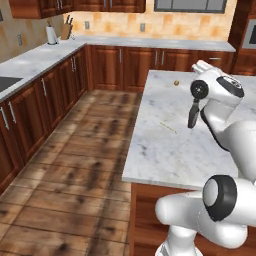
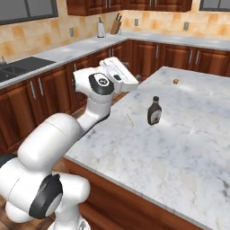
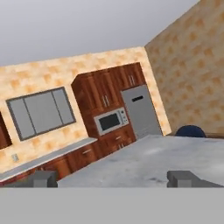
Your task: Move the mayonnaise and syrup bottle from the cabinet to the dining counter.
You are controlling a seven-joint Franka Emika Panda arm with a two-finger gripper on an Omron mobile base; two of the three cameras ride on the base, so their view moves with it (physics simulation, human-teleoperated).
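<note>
We are in a kitchen of dark wood base cupboards (image 1: 45,95) under tan tiled walls, with a plank floor (image 1: 75,165) and a marble wall counter (image 1: 40,57) carrying a knife block (image 1: 66,30) and a paper towel roll (image 1: 51,35). In front of us lies the dining counter (image 2: 188,148), its white-grey marble top on a dark wood base.

On that top we see the syrup bottle (image 2: 154,111) standing upright, dark brown with a black cap and a pale label, well in from the edges. In the left base view the same bottle (image 1: 192,114) shows partly behind our arm's wrist. Farther back on the marble sits a small round brownish thing (image 2: 176,81), well apart from the bottle, and a thin pale streak (image 2: 130,120) lies on the marble near the bottle.

Our gripper (image 3: 113,178) looks level across the counter top, and its two fingertips (image 3: 183,177) stand wide apart with nothing between them. Beyond them we see a microwave (image 3: 110,122) set in tall cupboards, a steel refrigerator (image 3: 140,111), a window (image 3: 40,111), and a dark blue rounded shape (image 3: 190,131) at the far edge of the counter; what it is we cannot tell.
</note>
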